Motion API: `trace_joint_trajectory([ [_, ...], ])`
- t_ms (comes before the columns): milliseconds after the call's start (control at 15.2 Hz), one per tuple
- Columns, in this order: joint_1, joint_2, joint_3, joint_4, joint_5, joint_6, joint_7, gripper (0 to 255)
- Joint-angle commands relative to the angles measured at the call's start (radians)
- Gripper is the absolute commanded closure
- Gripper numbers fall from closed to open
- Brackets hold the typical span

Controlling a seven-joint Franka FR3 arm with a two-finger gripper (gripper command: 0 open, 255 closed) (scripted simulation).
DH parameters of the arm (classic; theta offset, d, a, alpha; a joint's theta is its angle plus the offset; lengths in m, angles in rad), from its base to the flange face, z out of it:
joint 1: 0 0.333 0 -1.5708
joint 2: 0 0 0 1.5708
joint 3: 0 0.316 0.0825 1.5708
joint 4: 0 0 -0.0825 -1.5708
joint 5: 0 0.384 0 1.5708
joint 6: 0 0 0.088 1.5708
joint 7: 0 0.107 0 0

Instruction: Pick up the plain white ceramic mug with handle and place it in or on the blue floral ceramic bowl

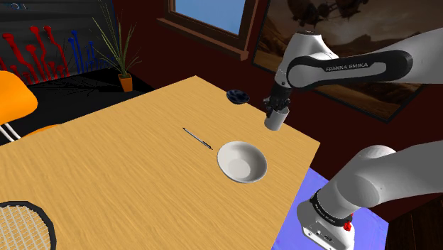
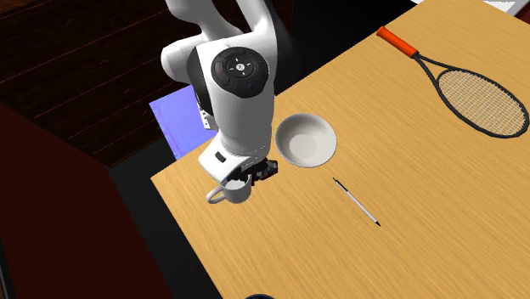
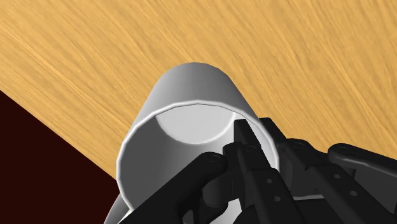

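My gripper [image 1: 277, 106] is shut on the rim of a plain white mug [image 1: 275, 120], one finger inside it and one outside. The mug [image 2: 235, 192] hangs upright over the wooden table [image 1: 106, 170] near its edge, handle [image 2: 215, 196] pointing away from the arm. Seen from the wrist, the mug [image 3: 191, 121] is open toward the camera and my gripper [image 3: 254, 130] pinches its wall. A small dark blue bowl [image 1: 237, 96] sits at the table's far edge, to the shoulder view's left of the mug. A larger white bowl [image 1: 242, 161] [image 2: 306, 138] stands on the table nearer the stand.
A thin pen [image 1: 197, 138] [image 2: 357, 202] lies mid-table beside the white bowl. A racket [image 2: 471, 85] [image 1: 25, 227] rests at the table's far end from the arm. An orange chair [image 1: 14, 99] and a potted plant [image 1: 125, 78] stand beyond the table.
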Motion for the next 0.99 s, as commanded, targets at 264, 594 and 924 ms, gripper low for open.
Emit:
trace_joint_trajectory([
  [264, 0.002, -0.029, 0.002, 0.061, 0.004, -0.091, -0.005, 255],
  [594, -0.007, 0.138, -0.02, 0.206, 0.0, -0.067, -0.032, 255],
  [924, -0.013, 0.335, -0.043, 0.406, 0.008, -0.068, -0.068, 255],
])
